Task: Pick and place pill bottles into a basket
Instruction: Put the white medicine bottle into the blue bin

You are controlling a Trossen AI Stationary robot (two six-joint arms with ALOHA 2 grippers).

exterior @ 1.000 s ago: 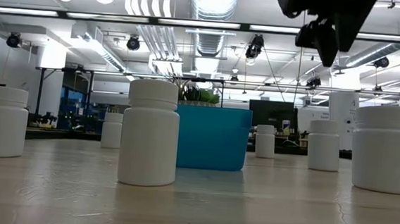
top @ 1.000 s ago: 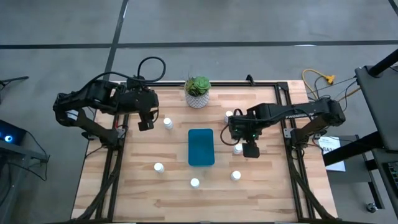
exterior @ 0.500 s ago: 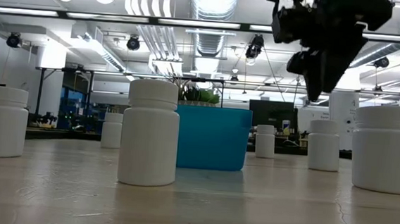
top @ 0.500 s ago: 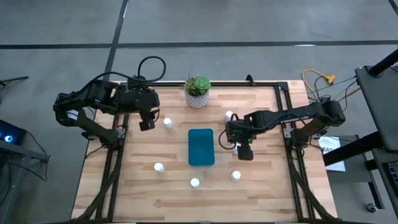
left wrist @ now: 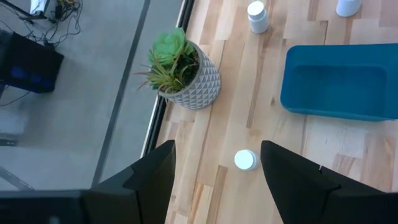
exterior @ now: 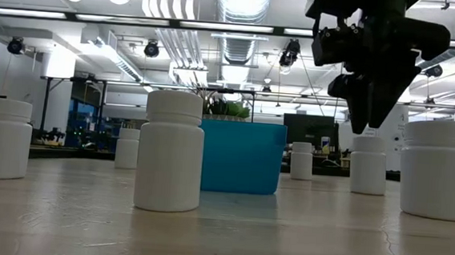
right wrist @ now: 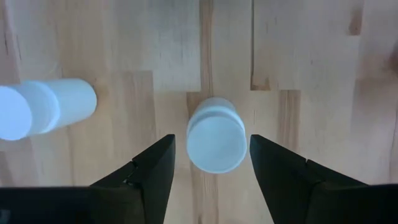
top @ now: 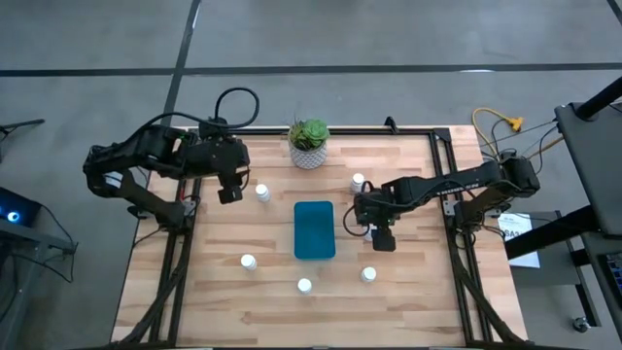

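Note:
The teal basket (top: 314,230) lies at the table's middle. White pill bottles stand around it, among them one (top: 261,192) at the back left, one (top: 358,181) at the back right and one (top: 368,275) at the front right. My right gripper (top: 380,236) hangs open just right of the basket, straight over a pill bottle (right wrist: 215,134). That bottle's cap sits between the spread fingers (right wrist: 148,169) without touching them. In the low view the gripper (exterior: 368,117) hovers a little above this bottle (exterior: 368,164). My left gripper (top: 228,192) waits open at the back left, above a bottle (left wrist: 245,160).
A white pot with a green plant (top: 309,143) stands at the table's back edge behind the basket. More bottles stand in front of the basket (top: 304,286) and at the front left (top: 248,261). Another bottle (right wrist: 43,107) stands close beside the one under my right gripper.
My right gripper has shifted a little toward the basket and come down over the bottle. The left arm has not moved.

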